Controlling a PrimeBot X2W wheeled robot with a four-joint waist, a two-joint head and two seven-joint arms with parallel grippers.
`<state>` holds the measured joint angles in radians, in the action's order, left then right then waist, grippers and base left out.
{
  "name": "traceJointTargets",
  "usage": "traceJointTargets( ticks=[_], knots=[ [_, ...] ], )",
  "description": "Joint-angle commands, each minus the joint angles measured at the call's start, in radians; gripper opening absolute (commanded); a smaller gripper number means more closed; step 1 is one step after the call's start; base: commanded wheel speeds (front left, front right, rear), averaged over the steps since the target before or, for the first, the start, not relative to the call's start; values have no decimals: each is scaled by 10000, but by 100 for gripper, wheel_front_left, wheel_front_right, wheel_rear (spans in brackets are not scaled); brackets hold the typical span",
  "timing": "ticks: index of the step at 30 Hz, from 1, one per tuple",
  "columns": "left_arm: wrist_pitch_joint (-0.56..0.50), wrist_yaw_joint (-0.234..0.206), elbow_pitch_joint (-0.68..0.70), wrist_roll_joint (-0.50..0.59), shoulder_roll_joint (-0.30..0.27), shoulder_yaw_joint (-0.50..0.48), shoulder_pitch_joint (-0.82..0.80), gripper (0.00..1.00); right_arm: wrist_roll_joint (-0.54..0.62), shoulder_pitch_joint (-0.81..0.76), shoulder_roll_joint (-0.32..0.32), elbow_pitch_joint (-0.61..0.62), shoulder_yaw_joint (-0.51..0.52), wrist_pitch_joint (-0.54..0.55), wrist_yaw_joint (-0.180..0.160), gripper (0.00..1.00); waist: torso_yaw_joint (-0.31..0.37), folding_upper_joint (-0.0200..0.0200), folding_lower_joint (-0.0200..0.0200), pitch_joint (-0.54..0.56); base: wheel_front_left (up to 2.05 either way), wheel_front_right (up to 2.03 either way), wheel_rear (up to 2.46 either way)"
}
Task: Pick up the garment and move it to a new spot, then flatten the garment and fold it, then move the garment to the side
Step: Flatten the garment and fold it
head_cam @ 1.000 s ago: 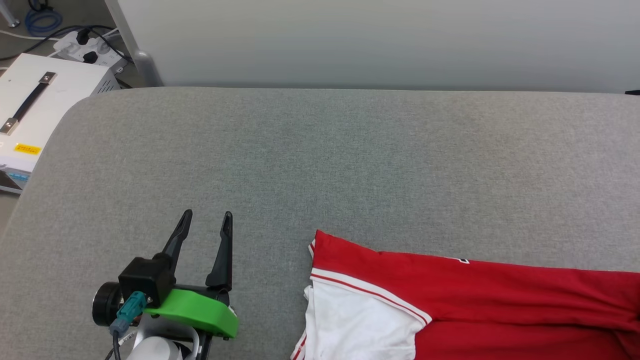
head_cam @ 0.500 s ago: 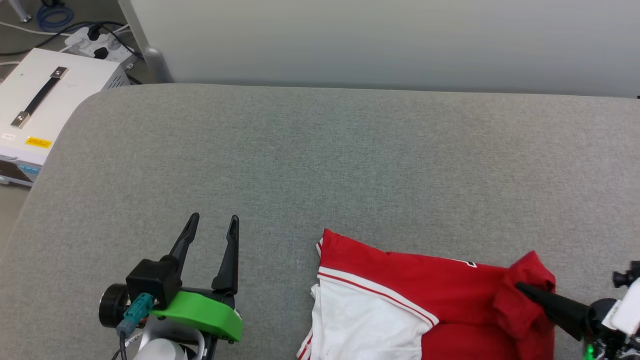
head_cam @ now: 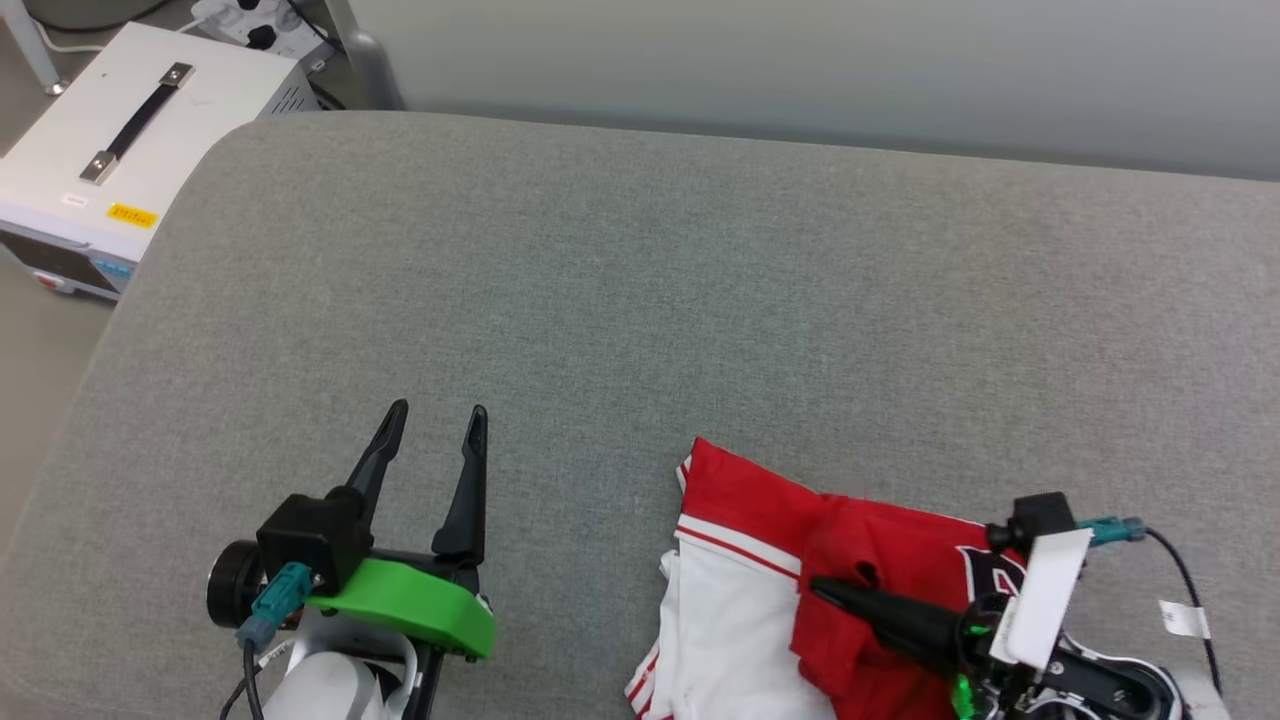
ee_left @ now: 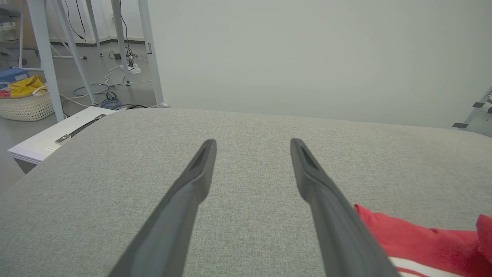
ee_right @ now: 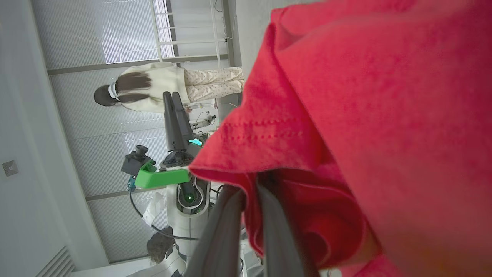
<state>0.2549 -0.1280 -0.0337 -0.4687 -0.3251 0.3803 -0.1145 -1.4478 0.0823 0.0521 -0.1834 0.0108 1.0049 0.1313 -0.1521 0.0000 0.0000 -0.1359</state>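
The head view shows the whole layout. The left gripper [head_cam: 439, 410] hangs over bare grey desk [head_cam: 640, 300] with its fingers apart and nothing between them. The garment [head_cam: 900, 560] lies to the right of those fingers, apart from them. The right gripper [head_cam: 820, 588] has its fingers pressed together on a bunched fold of the red cloth. This fold stands up from the rest of the garment, which lies on the desk.

The left wrist view looks low along the desk. Beyond the right-hand finger of the left gripper [ee_left: 252, 142], a red edge of the garment [ee_left: 415, 238] lies flat, with a thin white stripe at the bottom. This view also takes in a woven basket [ee_left: 27, 104] holding yellow cloth on the floor.

In the right wrist view the garment [ee_right: 365, 96] hangs draped over the fingers [ee_right: 230, 223], hiding their tips. The stitched hem and soft nap of the cloth are plain here. A person [ee_right: 153, 88] stands in the background, beyond the left gripper [ee_right: 172, 94].

The jersey is soft and creased. Its white sleeve [head_cam: 730, 620] lies below a red-and-white trim [head_cam: 735, 545], and part of the black, white-edged lettering [head_cam: 985, 575] shows near the right wrist. The desk has a fine woven cover and a rounded corner. The fingers are long, dark, tapered and matt, and a glossy green mount [head_cam: 400, 605] sits behind the left pair. A white box [head_cam: 130, 130] with a black strap handle stands off the desk's far left corner.
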Motion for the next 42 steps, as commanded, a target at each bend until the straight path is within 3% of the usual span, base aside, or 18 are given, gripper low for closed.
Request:
traceJointTargets(
  ticks=[1, 5, 10, 11, 12, 13, 14, 15, 23, 27, 35, 42],
  knots=[
    [48, 54, -32, 38, 73, -16, -226, 100, -130, -5, -17, 83, -287, -191, -6, 0, -186, 0, 0, -246, 0, 0, 0],
    [58, 121, -103, 103, 180, -67, -383, 100, -587, 198, -17, 177, -1397, -1113, -6, 0, -225, 0, 0, -539, 0, 0, 0],
    [64, 224, -189, 179, 289, -119, -525, 100, -309, 328, -18, 5, -2050, -1936, -6, 0, -186, 0, 0, -757, 0, 0, 0],
    [65, 245, -206, 195, 303, -130, -539, 100, -251, 354, -18, -9, -2103, -2096, -6, 12, -173, 0, 0, -776, 0, 0, 0],
    [65, 266, -224, 211, 318, -139, -549, 100, -180, 382, -18, -10, -2142, -2280, -6, 39, -159, 0, 0, -795, 0, 0, 0],
    [65, 291, -243, 231, 341, -158, -561, 100, -188, 397, -18, -50, -2215, -2424, -6, 53, -142, 0, 0, -803, 0, 0, 0],
    [66, 310, -258, 246, 360, -176, -566, 100, -197, 406, -18, -69, -2286, -2490, -6, 83, -126, 0, 0, -800, 0, 0, 0],
    [66, 380, -324, 310, 418, -217, -567, 100, -188, 438, -18, -30, -2482, -2652, -6, 100, -67, 0, 0, -758, 0, 0, 0],
    [67, 506, -473, 449, 501, -271, -483, 100, 254, 462, 55, 902, -2685, -3101, -6, 100, 97, 0, 0, -468, 0, 0, 0],
    [67, 519, -528, 478, 512, -317, -385, 100, 1317, 466, 415, 1552, -2748, -3762, -6, 100, 223, 0, 0, -286, 0, 0, 0],
    [68, 469, -614, 494, 493, -402, -149, 100, 5620, 267, 1375, 1675, -1562, -6536, -6, 100, 561, 0, 0, 166, 0, 0, 0],
    [68, 402, -700, 459, 460, -460, 105, 100, 8929, -151, 1313, 1701, 246, -7800, -6, 100, 832, 0, 0, 488, 0, 0, 0]
  ],
)
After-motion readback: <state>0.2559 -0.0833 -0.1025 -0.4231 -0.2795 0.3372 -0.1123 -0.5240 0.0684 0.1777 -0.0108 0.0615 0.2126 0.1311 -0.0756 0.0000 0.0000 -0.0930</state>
